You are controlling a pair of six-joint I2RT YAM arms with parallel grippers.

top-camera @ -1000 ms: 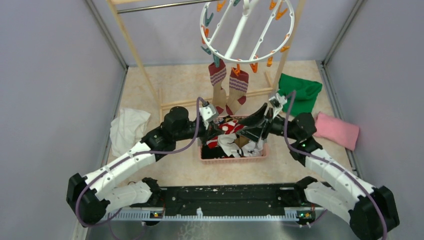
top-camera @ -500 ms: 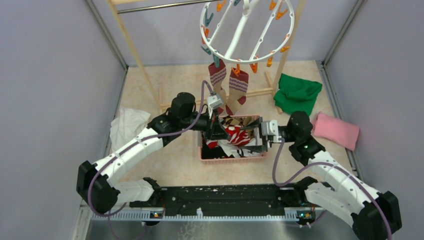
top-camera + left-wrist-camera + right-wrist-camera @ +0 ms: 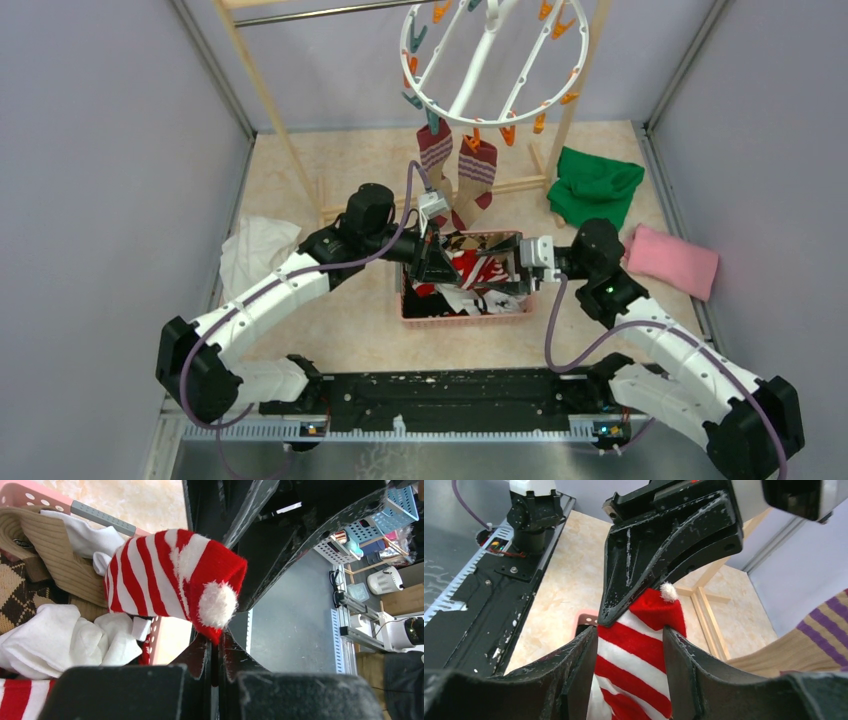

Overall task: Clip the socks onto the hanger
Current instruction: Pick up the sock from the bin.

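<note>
A red-and-white striped sock (image 3: 160,575) hangs over the pink basket (image 3: 465,318). My left gripper (image 3: 216,642) is shut on its red cuff edge, by the white pompom. My right gripper (image 3: 630,632) faces the left gripper (image 3: 440,262) from the right. Its jaws stand half apart with the same sock (image 3: 639,655) filling the gap and touching both pads. The white ring hanger (image 3: 455,117) hangs at the back, with two tan and maroon socks (image 3: 435,160) clipped to its near pegs. More socks lie in the basket.
The wooden rack frame (image 3: 270,100) carries the hanger. A green cloth (image 3: 597,185) and a pink cloth (image 3: 675,262) lie at the right, and a white cloth (image 3: 255,255) lies at the left. Grey walls close in both sides.
My right gripper turned level to face the left one, and its jaws now sit around the striped sock. The left gripper rose slightly with the sock.
</note>
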